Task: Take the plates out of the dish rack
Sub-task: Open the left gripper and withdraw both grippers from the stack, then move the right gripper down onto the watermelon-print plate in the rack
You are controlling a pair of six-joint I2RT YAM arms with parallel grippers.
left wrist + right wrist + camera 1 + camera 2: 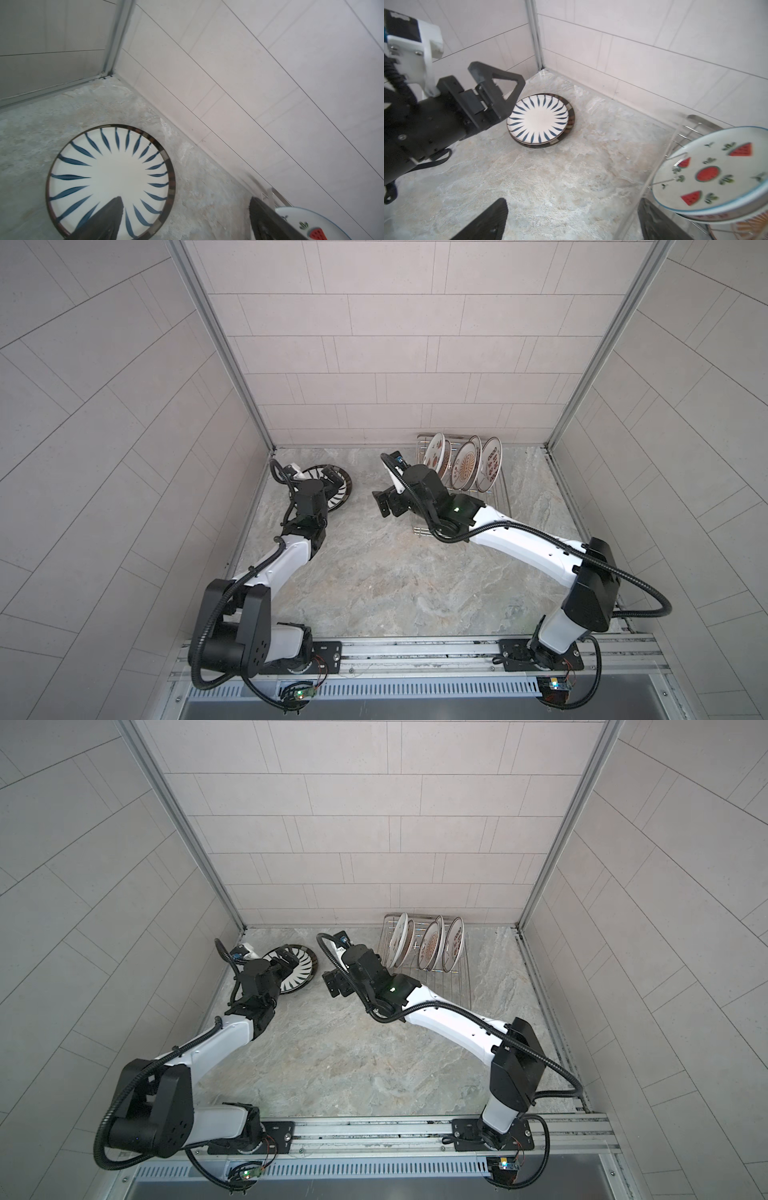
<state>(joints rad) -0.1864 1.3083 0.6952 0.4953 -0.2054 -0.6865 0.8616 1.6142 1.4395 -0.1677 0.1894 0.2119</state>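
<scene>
pale tiled walls close in a marbled grey bench, and you can see the dish rack at the back right, its long axis running from the back wall toward the front rail. several plates stand on edge in it, set across that axis and leaning, faces turned toward the left side of both top views: the watermelon plate nearest the back wall, then the orange sunburst plate, then the red-character plate, with another rim showing behind some of them. at the back left corner a blue-rayed plate lies flat, face up, stacked on a dark-rimmed plate that shows only as a crescent under it. your left arm stretches from its front base toward that corner, wrist bent down over the stack. the left pincer is spread wide and released, with one finger over the blue-rayed plate's face and the other out past its rim; nothing is gripped, and you cannot tell whether the finger touches the plate. your right arm reaches forward and inward, its forearm crossing above the rack's near end, wrist aimed left across the bench. the right pincer also gapes wide, holding nothing, with the watermelon plate just beside one finger.
</scene>
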